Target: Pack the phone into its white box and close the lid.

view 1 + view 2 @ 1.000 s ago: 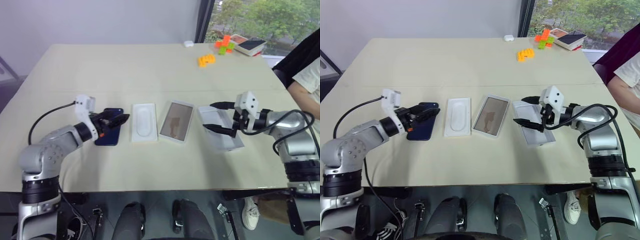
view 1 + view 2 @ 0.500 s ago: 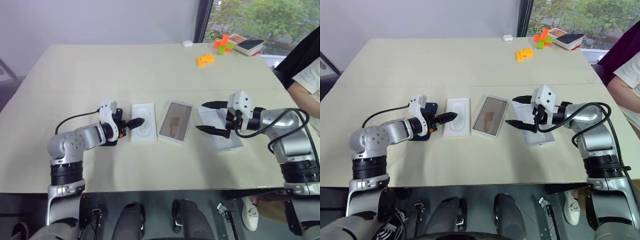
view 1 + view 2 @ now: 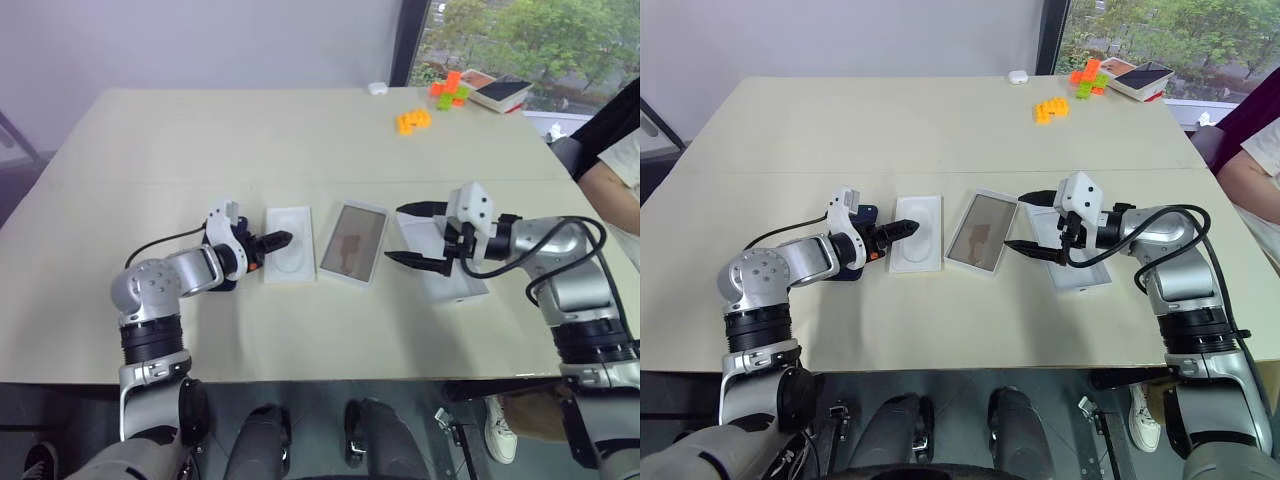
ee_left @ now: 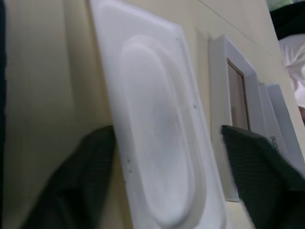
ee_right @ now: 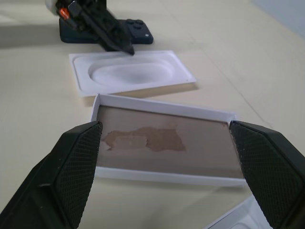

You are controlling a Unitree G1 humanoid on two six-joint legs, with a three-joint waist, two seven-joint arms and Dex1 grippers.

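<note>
My left jaws [image 3: 902, 230], half-parted over the white insert [image 3: 915, 233], should seat squarely on its edge, while my right jaws [image 3: 1038, 224] wait wide before the white box [image 3: 983, 232].

The wide beige table [image 3: 300, 130] carries a shallow white-rimmed, tan-floored cardboard tray [image 3: 353, 243]. Left of the tray lie a thin white insert [image 3: 290, 258] and a dark navy smartphone [image 3: 854, 262]; right, a white cardboard shell [image 3: 450, 268]; far behind, orange blocks [image 3: 412, 120].
</note>
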